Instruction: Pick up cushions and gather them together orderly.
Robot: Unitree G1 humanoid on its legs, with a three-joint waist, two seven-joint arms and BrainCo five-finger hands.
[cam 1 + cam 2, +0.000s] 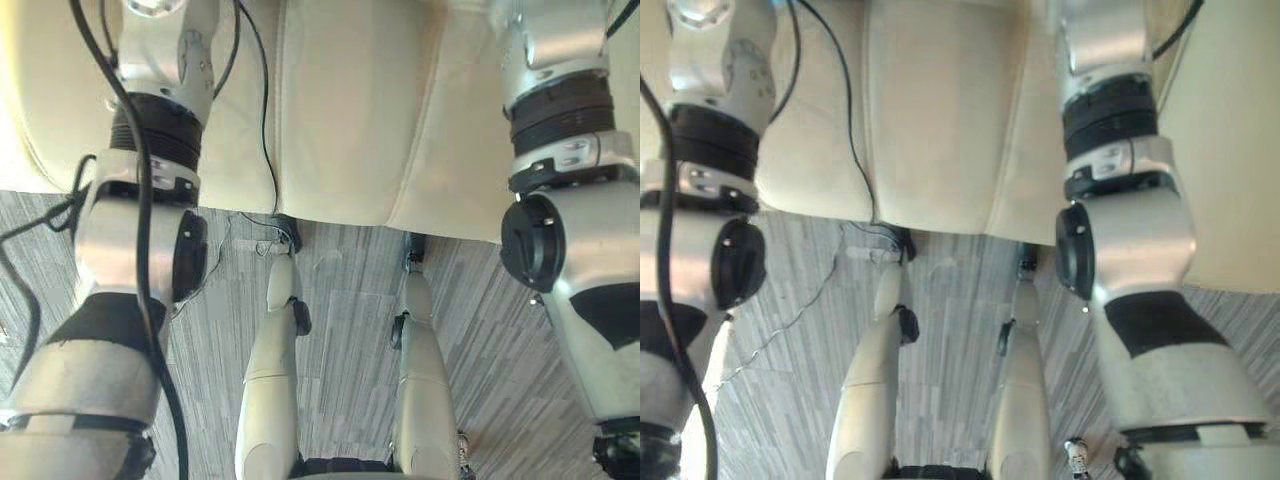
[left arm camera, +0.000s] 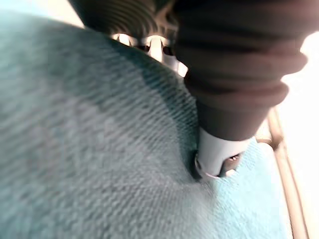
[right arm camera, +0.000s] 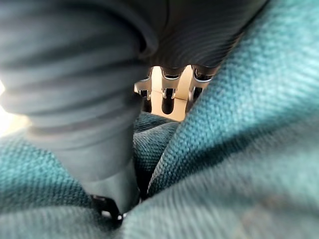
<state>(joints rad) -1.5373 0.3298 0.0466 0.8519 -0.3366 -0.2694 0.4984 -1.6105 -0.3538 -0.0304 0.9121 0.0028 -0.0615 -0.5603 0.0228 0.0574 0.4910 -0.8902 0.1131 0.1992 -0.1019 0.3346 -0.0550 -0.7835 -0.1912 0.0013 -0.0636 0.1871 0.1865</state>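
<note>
Left eye view, setting: a cream sofa (image 1: 340, 110) lay across the far half, with grey wood-plank floor (image 1: 340, 330) nearer.
Left eye view, arms: the left arm (image 1: 135, 240) and the right arm (image 1: 570, 240) both reached far over the seat, one at each side.
Right eye view: the same sofa and both arms stretched the same way, well apart from one another.
Left wrist view, task's thing: a teal cushion (image 2: 89, 149) lay right against the left robot hand (image 2: 217, 157).
Left wrist view, hand state: the thumb was sunk into the weave and the fingers passed over the cushion's far side, but the hand was opening to let go of the cushion.
Right wrist view, task's thing: teal cushion fabric (image 3: 239, 124) bulged on both sides of the right robot hand (image 3: 107, 169).
Right wrist view, hand state: the thumb sat deep in a fold and the fingers were opening over the fabric beyond it, again letting go.
One cushion or two: could not be told.
Key relation: the cushion lay in contact with each hand, neither being nearer; its long axis could not be read at this range.
Judgement: lifting clear of the seat looked like the step in hand, with fabric slipping from a shallow pinch the likely risk.
</note>
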